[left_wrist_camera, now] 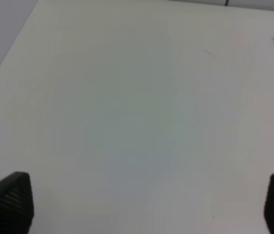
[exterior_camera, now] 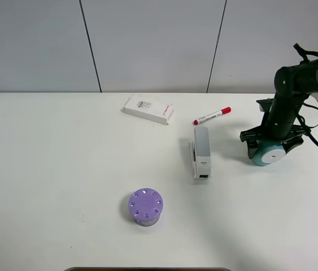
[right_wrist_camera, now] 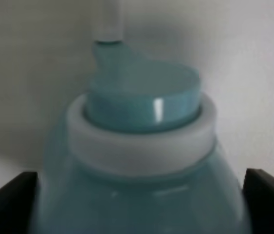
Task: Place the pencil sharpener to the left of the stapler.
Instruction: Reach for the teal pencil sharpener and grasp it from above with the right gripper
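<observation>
The task has barely begun. The pencil sharpener (exterior_camera: 271, 155) sits on the white counter (exterior_camera: 62, 169) to the right of the stapler (exterior_camera: 201, 151), as the high camera shows it, with a clear gap of bare counter between the 2. That is the wrong side: the job asks for it on the stapler's left, where the counter lies bare. Nothing has been lifted or carried yet, so the grasp, the lift, the trip across the stapler and the set-down all remain.

Other things lie around the stapler. A red-capped marker (exterior_camera: 211, 116) is just behind it, a flat white box (exterior_camera: 148, 109) is behind it and to the left, and a purple cylinder (exterior_camera: 146, 207) is in front of it and to the left. None of these belongs to the task.

The right arm is bent down steeply from the far right side, well right of the stapler, and its right tool (exterior_camera: 269, 145) is lowered over the sharpener. In the right wrist view the teal body fills the space between the 2 dark fingers (right_wrist_camera: 10, 202), which stand spread as wide as they go, 1 on each side. They sit just beside the body (whether they already touch it I cannot tell), and the sharpener looks to be resting on the counter, so I judge this tool open and poised to close rather than gripping.

The left tool (left_wrist_camera: 145, 202) is open too, with only bare counter between its fingertips. That arm is out of the high view.
</observation>
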